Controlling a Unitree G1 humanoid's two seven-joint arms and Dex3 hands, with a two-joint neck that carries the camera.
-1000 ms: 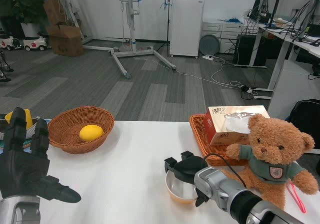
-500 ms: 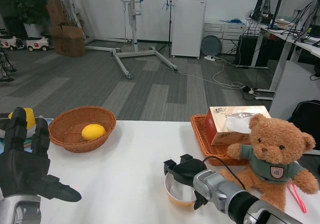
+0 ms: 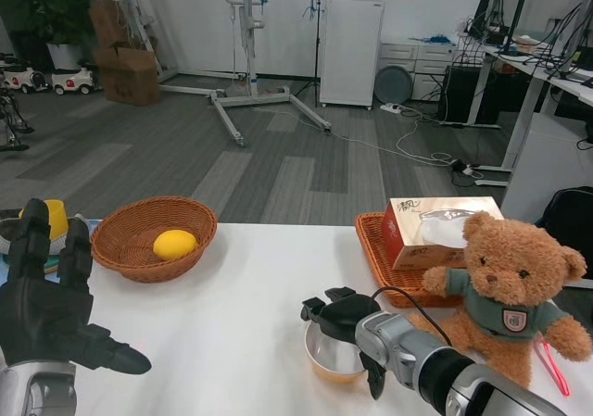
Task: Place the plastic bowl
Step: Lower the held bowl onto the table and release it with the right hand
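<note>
1. The right hand (image 3: pixel 341 316) is opening over the plastic bowl (image 3: pixel 331 353), a small orange bowl with a pale inside. The bowl sits low at the front of the white bench (image 3: pixel 241 314), just left of a brown teddy bear (image 3: pixel 505 291).
2. Over the last second the hand and bowl have barely moved. The whole view has drifted slightly, which is the camera, not the objects.
3. The bowl looks to be at or very near the bench top, though contact cannot be confirmed. By my reading the placing is nearly done, with release under way.
4. The left hand (image 3: pixel 46 300) stays raised at the near left, fingers spread, holding nothing.
5. A tissue box (image 3: pixel 431 233) in a flat wicker tray (image 3: pixel 375 254) carries small red characters, too small to read. The bear's shirt badge is unreadable.
6. A round wicker basket (image 3: pixel 153 240) holds a yellow fruit (image 3: pixel 174 244).
</note>
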